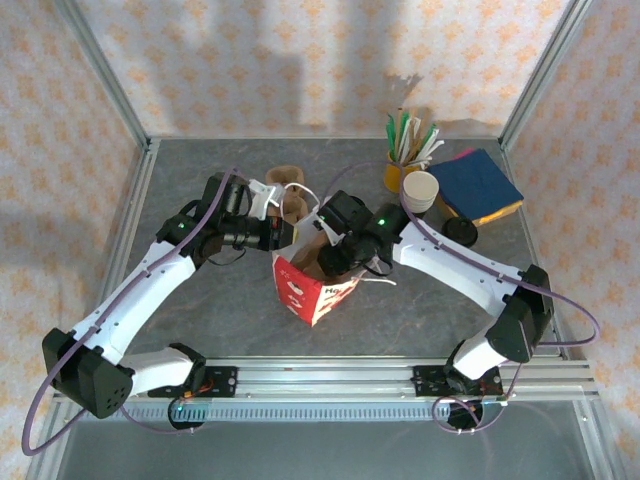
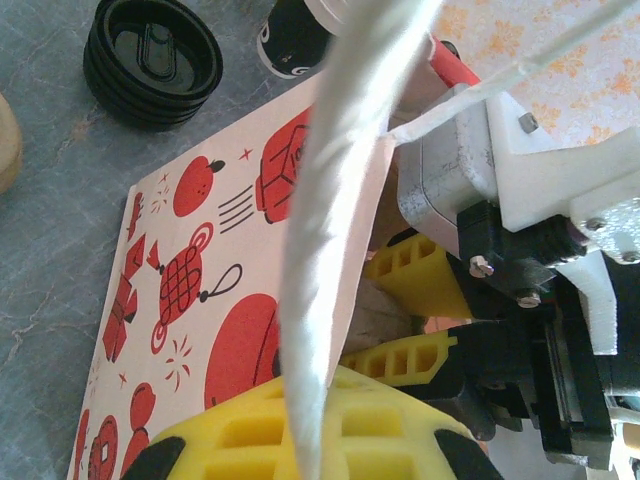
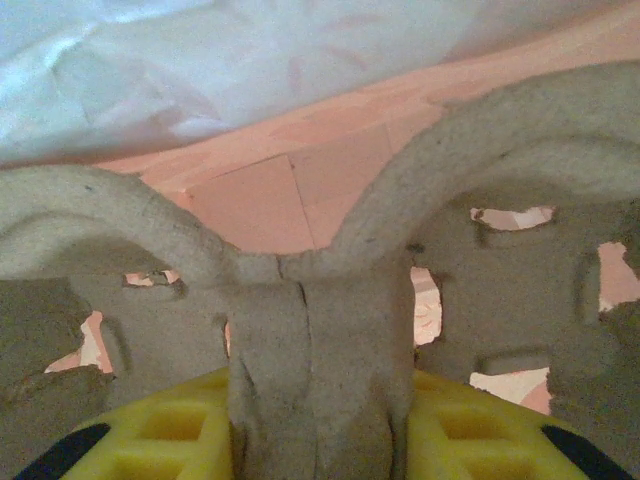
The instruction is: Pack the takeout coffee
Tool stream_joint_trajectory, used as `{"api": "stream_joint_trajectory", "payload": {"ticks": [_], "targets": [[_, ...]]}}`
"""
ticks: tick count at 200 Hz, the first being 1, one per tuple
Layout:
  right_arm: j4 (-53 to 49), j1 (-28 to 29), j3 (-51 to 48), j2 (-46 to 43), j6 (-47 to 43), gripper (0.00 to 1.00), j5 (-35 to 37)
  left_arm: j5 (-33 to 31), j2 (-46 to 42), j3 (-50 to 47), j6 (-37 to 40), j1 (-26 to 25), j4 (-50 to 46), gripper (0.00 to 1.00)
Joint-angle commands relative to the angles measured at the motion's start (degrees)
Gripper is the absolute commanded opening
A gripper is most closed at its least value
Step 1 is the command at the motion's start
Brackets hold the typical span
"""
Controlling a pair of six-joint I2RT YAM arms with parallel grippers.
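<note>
A paper bag (image 1: 312,288) printed with red figures stands open at the table's middle. My left gripper (image 1: 287,225) is shut on the bag's rim, holding the mouth up. My right gripper (image 1: 336,262) reaches into the bag, part open around the middle rib of a brown pulp cup carrier (image 3: 320,330); its yellow fingers (image 2: 425,270) show inside the bag. The takeout coffee's paper cup (image 1: 421,190), dark outside (image 2: 293,38) and cream inside, stands uncovered at the back right. A black lid (image 1: 460,232) lies beside it, seen as a stack of lids (image 2: 150,60) in the left wrist view.
A yellow cup of stir sticks (image 1: 402,168) and a blue stack of napkins (image 1: 478,185) sit at the back right. A second brown carrier (image 1: 290,183) rests behind the bag. Metal frame posts and patterned walls ring the table.
</note>
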Motion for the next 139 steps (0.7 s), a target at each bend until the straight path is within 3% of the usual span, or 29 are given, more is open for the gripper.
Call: {"api": "stream_joint_trajectory", "payload": {"ticks": [1, 26, 139], "targets": [[2.4, 0.1, -1.6, 0.1, 1.1, 0.35, 0.7, -0.2, -1.4, 1.1, -0.6, 0.2, 3.6, 0.0], [5.7, 0.1, -3.4, -1.0, -0.2, 0.35, -1.5, -0.3, -1.1, 0.6, -1.8, 0.2, 3.8, 0.0], [7.7, 0.1, -6.5, 0.7, -4.2, 0.37, 1.4, 0.7, -0.6, 0.4, -2.9, 0.2, 4.8, 0.0]]}}
